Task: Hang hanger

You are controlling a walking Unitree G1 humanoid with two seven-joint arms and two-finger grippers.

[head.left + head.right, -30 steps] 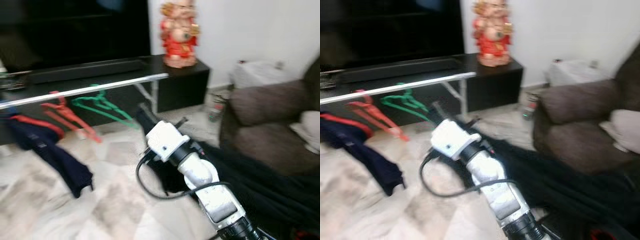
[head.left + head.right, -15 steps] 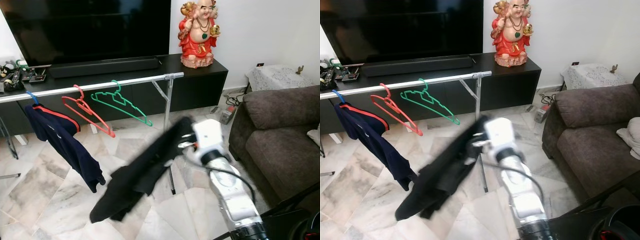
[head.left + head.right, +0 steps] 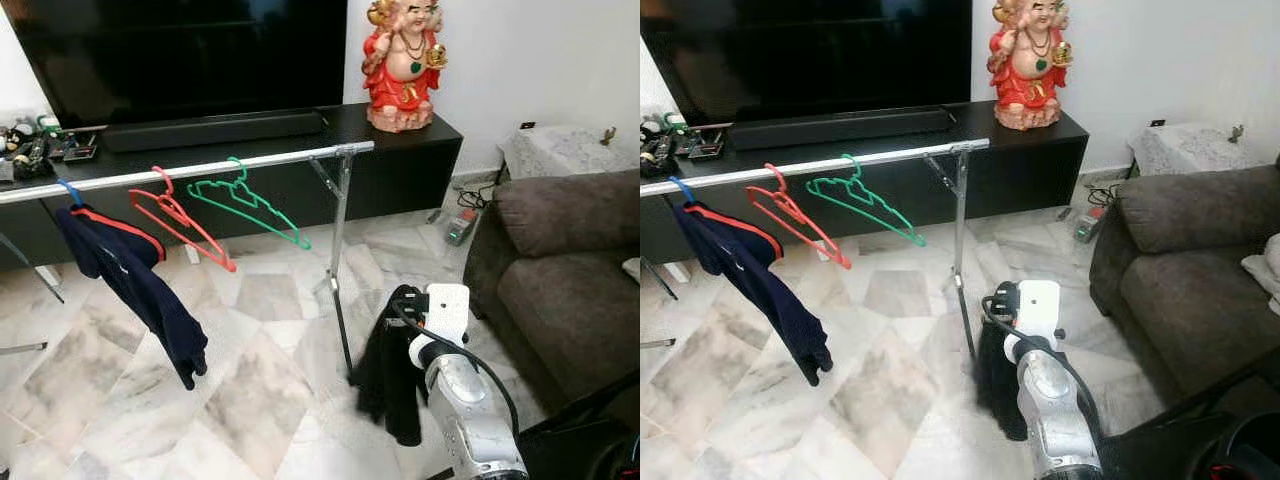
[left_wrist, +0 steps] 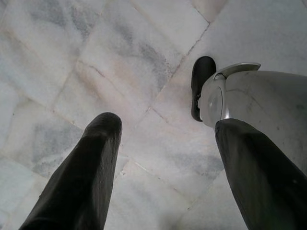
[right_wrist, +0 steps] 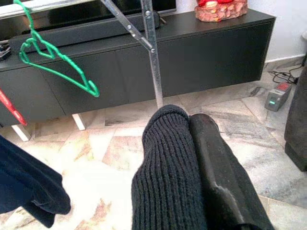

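Observation:
A silver clothes rail (image 3: 200,170) stands in front of the TV console. On it hang an empty green hanger (image 3: 250,205), an empty red hanger (image 3: 180,220) and a navy shirt (image 3: 130,285) on a blue hanger. My right gripper (image 5: 189,117) is low, near the rail's end post (image 3: 340,260). It is shut on a black knitted garment (image 3: 395,370) that hangs down towards the floor. The knit covers one finger; the other black finger (image 5: 216,167) lies against it. My left gripper (image 4: 163,127) hangs open over the marble floor beside my foot (image 4: 201,81).
A black TV console (image 3: 400,170) with a red statue (image 3: 405,60) runs behind the rail. A brown sofa (image 3: 570,260) stands to the right, with a white-covered side table (image 3: 560,150) behind it. A power strip (image 5: 277,96) lies on the floor by the console.
The camera view swung and steadied. My right arm has dropped from reaching out to the left, and the black garment has swung down to hang beside the rail's post.

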